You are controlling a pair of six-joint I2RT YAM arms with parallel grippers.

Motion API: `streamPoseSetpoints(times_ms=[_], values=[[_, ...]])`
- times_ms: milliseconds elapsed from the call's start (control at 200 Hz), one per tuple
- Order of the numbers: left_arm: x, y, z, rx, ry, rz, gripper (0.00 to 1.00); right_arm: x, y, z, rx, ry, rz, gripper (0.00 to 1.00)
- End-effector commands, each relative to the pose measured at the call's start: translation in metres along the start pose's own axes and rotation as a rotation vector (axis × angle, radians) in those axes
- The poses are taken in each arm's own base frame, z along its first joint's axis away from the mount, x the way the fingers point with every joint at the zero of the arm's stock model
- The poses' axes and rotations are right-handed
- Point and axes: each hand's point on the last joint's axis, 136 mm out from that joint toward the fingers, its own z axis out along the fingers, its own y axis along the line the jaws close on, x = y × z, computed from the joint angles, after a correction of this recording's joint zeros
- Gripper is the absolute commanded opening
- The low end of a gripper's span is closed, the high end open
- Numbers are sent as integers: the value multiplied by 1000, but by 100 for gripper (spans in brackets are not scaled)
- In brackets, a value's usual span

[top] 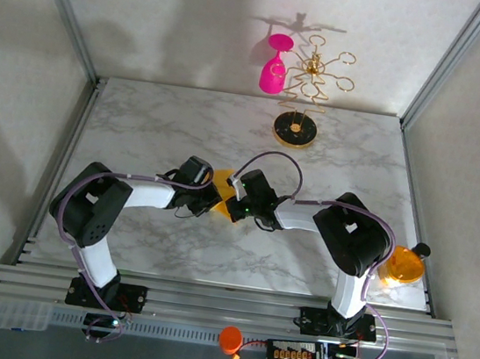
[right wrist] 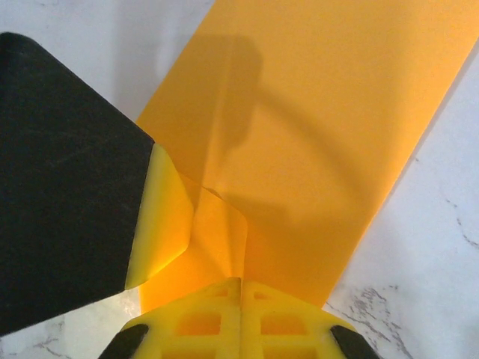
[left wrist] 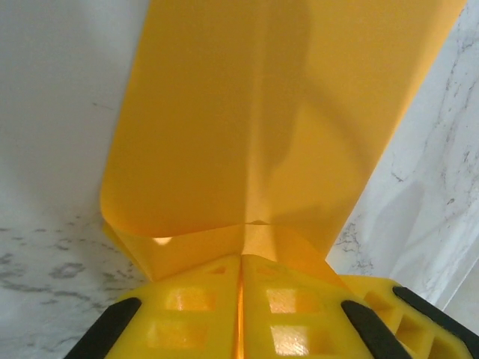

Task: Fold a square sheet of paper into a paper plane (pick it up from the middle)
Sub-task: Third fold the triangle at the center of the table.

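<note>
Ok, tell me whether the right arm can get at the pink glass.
Probably not: the right hand is shut on the paper, like the left hand, and the glass hangs far back on the stand.

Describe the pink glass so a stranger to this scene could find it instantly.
Look to the far edge of the marble table, where a gold stand rises. The pink glass hangs upside down from one of its hooks, the only pink thing there.

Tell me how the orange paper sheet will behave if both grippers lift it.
Probably floppy: the sheet curls where the left gripper pinches its edge. Likely very light, being thin enough to buckle at the right gripper. It may crease or tear if the grippers pull apart.
</note>
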Motion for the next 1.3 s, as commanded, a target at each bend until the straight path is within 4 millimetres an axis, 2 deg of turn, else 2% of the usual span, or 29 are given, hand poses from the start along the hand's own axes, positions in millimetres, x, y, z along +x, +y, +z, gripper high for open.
streamPoseSetpoints(times_ms=[0, 190, 355, 456, 591, 696, 796, 966, 1101, 1297], values=[[-2, 13, 5, -44, -12, -15, 9, 36, -11, 7, 26, 129, 42, 0], [-2, 15, 5, -50, -12, -20, 9, 33, -6, 6, 7, 130, 48, 4], [-2, 18, 5, -61, -15, -25, 9, 22, -3, 1, -17, 122, 72, 11], [-2, 22, 6, -70, -13, -30, 8, 3, -5, -9, -21, 94, 120, 16], [-3, 24, 5, -82, -18, -31, 7, -34, -10, -32, -41, 21, 219, 33], [-3, 25, 5, -83, -19, -32, 7, -42, -14, -41, -28, 3, 252, 39], [-4, 22, 6, -78, -17, -31, 7, -39, -7, -43, -64, 22, 244, 36], [-3, 23, 6, -80, -16, -33, 7, -29, 27, -46, -269, 78, 200, 18], [-4, 24, 6, -87, -17, -36, 7, -15, 34, -41, -324, 132, 197, 8], [-2, 31, 7, -114, -16, -49, 5, 4, 43, -28, -341, 212, 192, 3]])
